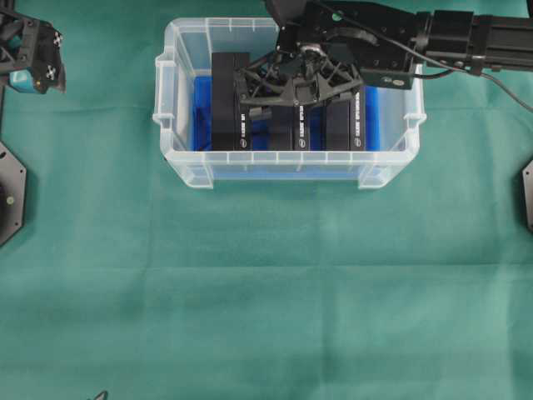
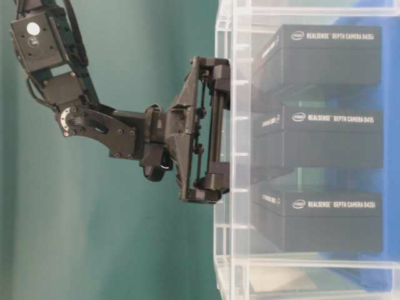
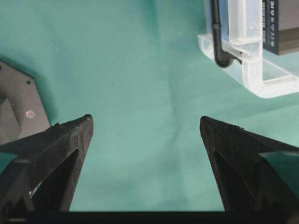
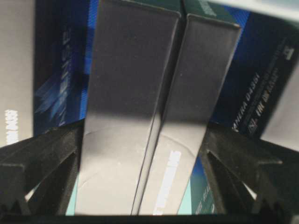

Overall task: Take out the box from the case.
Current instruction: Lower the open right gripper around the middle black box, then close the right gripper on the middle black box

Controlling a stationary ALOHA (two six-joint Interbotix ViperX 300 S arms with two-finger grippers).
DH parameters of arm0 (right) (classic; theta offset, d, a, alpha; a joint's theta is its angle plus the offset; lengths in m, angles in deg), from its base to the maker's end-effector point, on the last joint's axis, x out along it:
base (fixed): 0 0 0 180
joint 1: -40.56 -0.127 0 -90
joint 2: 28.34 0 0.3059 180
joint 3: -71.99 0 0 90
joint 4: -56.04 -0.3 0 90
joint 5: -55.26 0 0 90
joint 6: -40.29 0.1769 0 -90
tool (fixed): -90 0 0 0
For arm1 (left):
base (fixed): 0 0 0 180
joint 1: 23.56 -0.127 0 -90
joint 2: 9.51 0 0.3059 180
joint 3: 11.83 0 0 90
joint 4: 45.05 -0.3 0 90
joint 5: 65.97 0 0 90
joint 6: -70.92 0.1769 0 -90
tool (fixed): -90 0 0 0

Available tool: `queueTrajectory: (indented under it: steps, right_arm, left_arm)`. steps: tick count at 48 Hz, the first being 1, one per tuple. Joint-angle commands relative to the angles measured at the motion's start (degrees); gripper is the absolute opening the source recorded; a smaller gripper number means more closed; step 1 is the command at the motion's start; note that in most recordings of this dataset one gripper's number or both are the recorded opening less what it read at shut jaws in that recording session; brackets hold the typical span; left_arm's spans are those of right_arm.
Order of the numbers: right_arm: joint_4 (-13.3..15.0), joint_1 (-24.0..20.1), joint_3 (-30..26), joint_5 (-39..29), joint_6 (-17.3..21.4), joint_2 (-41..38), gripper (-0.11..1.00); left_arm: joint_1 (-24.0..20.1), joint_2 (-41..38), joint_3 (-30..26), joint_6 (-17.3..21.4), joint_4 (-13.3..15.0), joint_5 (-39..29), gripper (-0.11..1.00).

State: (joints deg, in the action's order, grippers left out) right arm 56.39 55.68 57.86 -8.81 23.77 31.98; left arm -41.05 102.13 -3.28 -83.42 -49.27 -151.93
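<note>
The case (image 1: 179, 58) is a clear plastic bin with a blue lining, standing at the back middle of the green cloth. Three dark boxes stand on edge inside it: left (image 1: 226, 100), middle (image 1: 283, 132) and right (image 1: 343, 125). My right gripper (image 1: 300, 92) reaches down into the case, open. In the right wrist view its fingers flank the middle box (image 4: 135, 93), one on each side, around the gripper's centre (image 4: 145, 128). The table-level view shows this gripper (image 2: 215, 128) level with the middle box (image 2: 319, 137). My left gripper (image 1: 37, 58) hangs open at the far left, with only cloth between its fingers (image 3: 145, 123).
A corner of the case (image 3: 261, 79) shows at the upper right of the left wrist view. Black base plates sit at the left edge (image 1: 8, 192) and the right edge (image 1: 527, 192) of the table. Green cloth (image 1: 266, 292) covers the table in front of the case.
</note>
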Motion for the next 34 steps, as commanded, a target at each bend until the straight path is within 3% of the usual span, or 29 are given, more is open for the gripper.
queueTrajectory:
  steps: [1,18,22,26,34]
  right_arm:
    - [-0.2,0.1,-0.5,0.2,-0.1,1.1,0.93]
    - [-1.1,0.0,-0.7,0.2,0.4,1.0,0.92]
    - [-1.1,-0.1,-0.9,0.3,1.0,0.8,0.84]
    - [-1.0,-0.3,-1.1,0.4,2.5,0.7,0.68]
    - [-0.4,-0.4,-1.1,0.6,3.3,0.7,0.67]
  left_arm:
    - [-0.2,0.2,-0.6,0.0,0.0,0.2,0.94]
    - [-0.2,0.2,-0.6,-0.1,0.0,0.1,0.94]
    - [-0.2,0.2,-0.6,-0.1,0.0,0.1,0.94]
    - [-0.2,0.2,-0.6,-0.3,0.0,0.1,0.94]
    - [-0.2,0.2,-0.7,-0.6,0.0,0.1,0.94]
